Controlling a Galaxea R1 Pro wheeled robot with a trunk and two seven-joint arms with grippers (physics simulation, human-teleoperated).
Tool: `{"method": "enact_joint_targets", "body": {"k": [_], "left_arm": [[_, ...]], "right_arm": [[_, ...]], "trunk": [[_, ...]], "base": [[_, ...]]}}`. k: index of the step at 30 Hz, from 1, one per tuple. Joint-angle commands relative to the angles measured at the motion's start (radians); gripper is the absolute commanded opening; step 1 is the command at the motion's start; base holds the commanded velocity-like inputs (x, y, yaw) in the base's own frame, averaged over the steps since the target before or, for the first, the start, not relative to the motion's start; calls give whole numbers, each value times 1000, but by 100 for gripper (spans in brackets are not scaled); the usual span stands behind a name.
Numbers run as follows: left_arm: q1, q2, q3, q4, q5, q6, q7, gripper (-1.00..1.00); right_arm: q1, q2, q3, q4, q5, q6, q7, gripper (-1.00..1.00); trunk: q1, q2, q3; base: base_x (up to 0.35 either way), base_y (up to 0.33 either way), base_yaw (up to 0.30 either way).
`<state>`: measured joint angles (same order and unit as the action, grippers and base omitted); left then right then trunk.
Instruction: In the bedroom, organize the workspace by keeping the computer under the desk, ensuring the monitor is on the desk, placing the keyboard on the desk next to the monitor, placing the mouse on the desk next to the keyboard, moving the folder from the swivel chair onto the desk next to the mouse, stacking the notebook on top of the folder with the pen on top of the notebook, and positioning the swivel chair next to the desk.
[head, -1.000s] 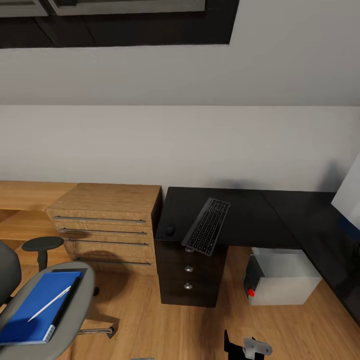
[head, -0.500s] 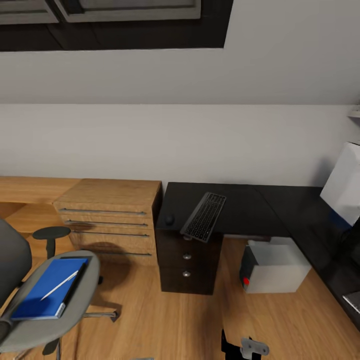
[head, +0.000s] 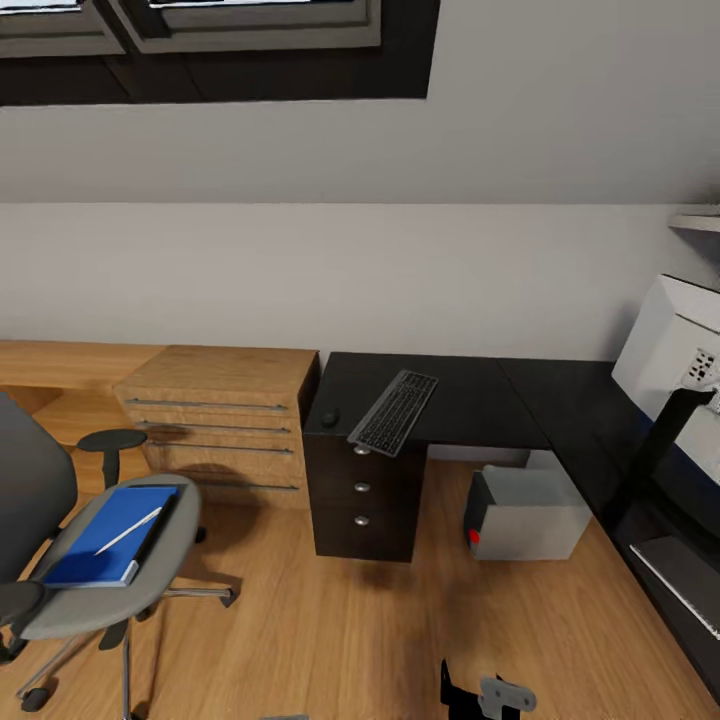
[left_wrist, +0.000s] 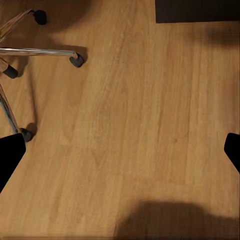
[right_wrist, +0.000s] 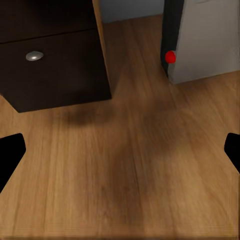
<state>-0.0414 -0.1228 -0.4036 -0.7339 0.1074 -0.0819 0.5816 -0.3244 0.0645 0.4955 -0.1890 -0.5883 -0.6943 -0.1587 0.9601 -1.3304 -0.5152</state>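
The black L-shaped desk stands against the wall. The keyboard lies on it at an angle, its near end over the front edge, with the mouse to its left. The monitor shows from behind at the right, a pale panel on a black stem. On the floor under the desk sits the computer. The swivel chair at the left carries the blue folder, the pen on it and the notebook's dark edge beside it. Left gripper and right gripper hang open over bare floor.
A light-wood drawer chest stands left of the desk's black drawer unit. The chair's metal legs and casters lie near the left gripper. Wood floor stretches between me and the desk. A skylight sits overhead.
The whole view has pulled back and shifted, so the desk looks smaller and more of the chair and monitor shows. Nothing on the desk or chair has moved.
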Motion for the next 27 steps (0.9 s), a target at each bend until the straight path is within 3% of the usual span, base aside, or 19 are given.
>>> {"method": "enact_joint_targets", "body": {"k": [1,13,17,18,21,22,27], "left_arm": [[-1,0,-5,1,11,-7,6,100],[-1,0,-7,-7,12,-9,6,100],[-1,0,-6,-50,12,-23,7,100],[-1,0,-4,-105,16,-51,5,100],[-1,0,-1,-110,27,-52,5,100],[-1,1,3,-113,66,-52,5,100],[-1,2,27,-113,74,-52,5,100]], "right_arm": [[-1,0,9,0,-2,-2,-8,100],[-1,-1,9,0,0,-3,-7,100],[-1,-2,9,0,1,-3,-7,100],[-1,-3,9,0,1,-4,-7,100],[-1,-3,9,0,0,-3,-7,100],[-1,-3,9,0,0,-2,-7,100],[-1,-3,9,0,1,-2,-7,100]], "trunk": [[0,-1,-1],[0,-1,-1],[0,-1,-1],[4,-8,-4],[15,-29,-14],[19,-36,-17],[38,-71,-32]], "base": [[-74,-13,0],[-19,-3,0],[-1,0,0],[0,0,0],[0,0,0],[0,0,0],[0,0,0]]}}
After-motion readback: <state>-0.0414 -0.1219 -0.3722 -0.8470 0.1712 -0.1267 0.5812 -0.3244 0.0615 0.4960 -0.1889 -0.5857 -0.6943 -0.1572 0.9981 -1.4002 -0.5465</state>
